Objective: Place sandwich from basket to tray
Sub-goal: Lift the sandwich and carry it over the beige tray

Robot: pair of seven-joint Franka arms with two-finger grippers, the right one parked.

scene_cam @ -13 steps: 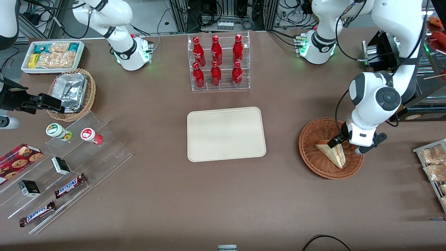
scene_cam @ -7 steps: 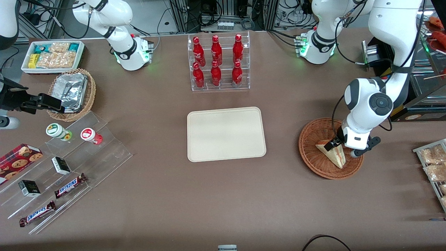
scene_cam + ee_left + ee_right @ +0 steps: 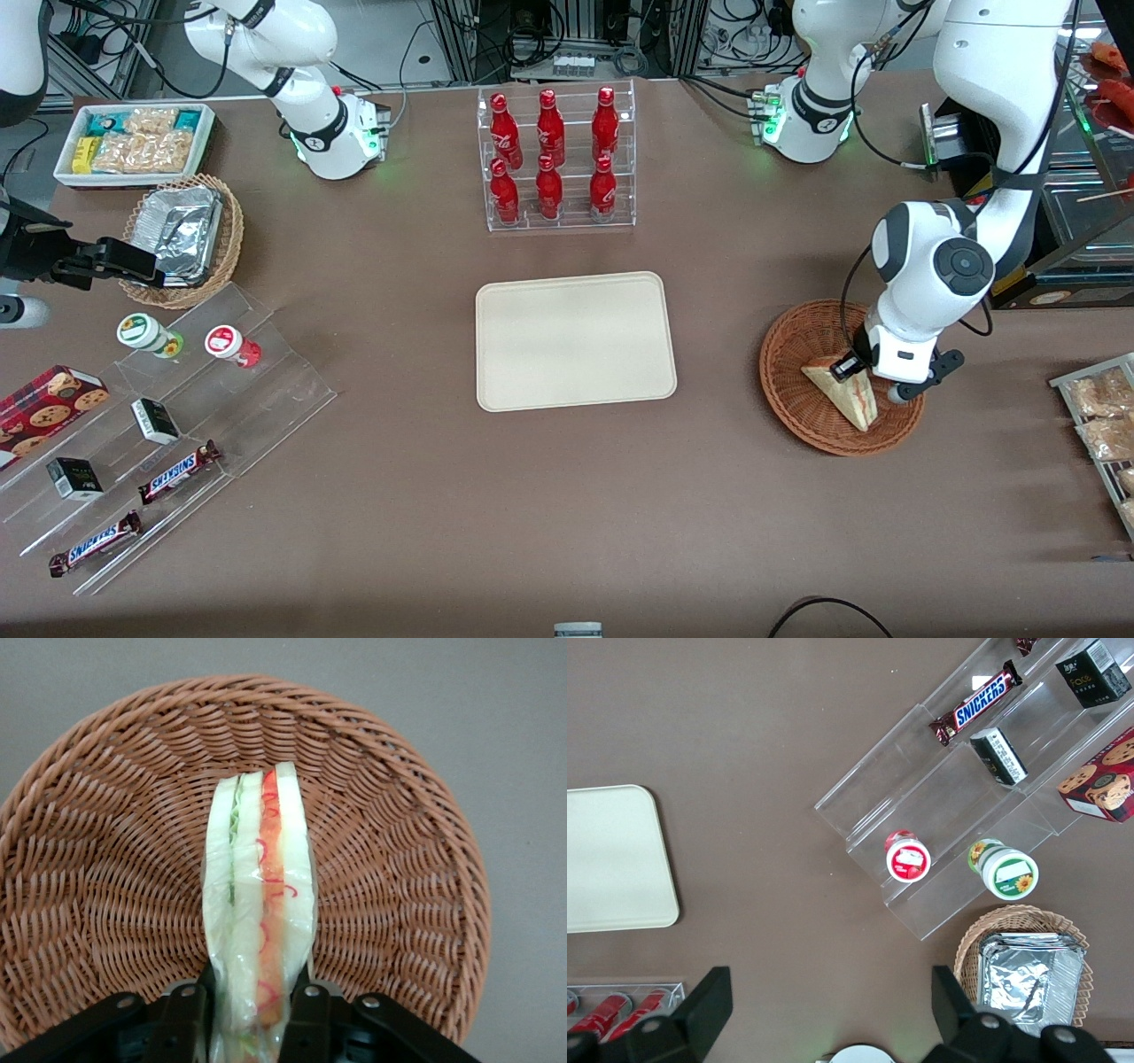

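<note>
The gripper (image 3: 864,374) is low over the basket (image 3: 791,403), at the part of the basket farther from the front camera. Its two black fingers (image 3: 182,1020) squeeze the wide end of the sandwich (image 3: 843,393), one on each bread side. In the wrist view the sandwich (image 3: 259,904) stands on its edge between the fingers, and you can see the white bread, a red layer and a bit of green. The basket (image 3: 106,859) is brown and woven, and it spreads out all around the sandwich under the gripper. The pointy end of the sandwich sticks out from the gripper toward the front camera. The sandwich sits low in the basket; whether it still touches the weave cannot be told.

The tray (image 3: 576,340) lies flat on the table, well apart from the gripper, toward the parked arm's end. It also shows in the right wrist view (image 3: 611,859). A clear rack of red bottles (image 3: 554,155) stands farther from the front camera than the tray. Much farther from the gripper, at the parked arm's end of the table, there is a tan basket with a foil box (image 3: 182,235) and clear steps with candy bars (image 3: 177,471).
</note>
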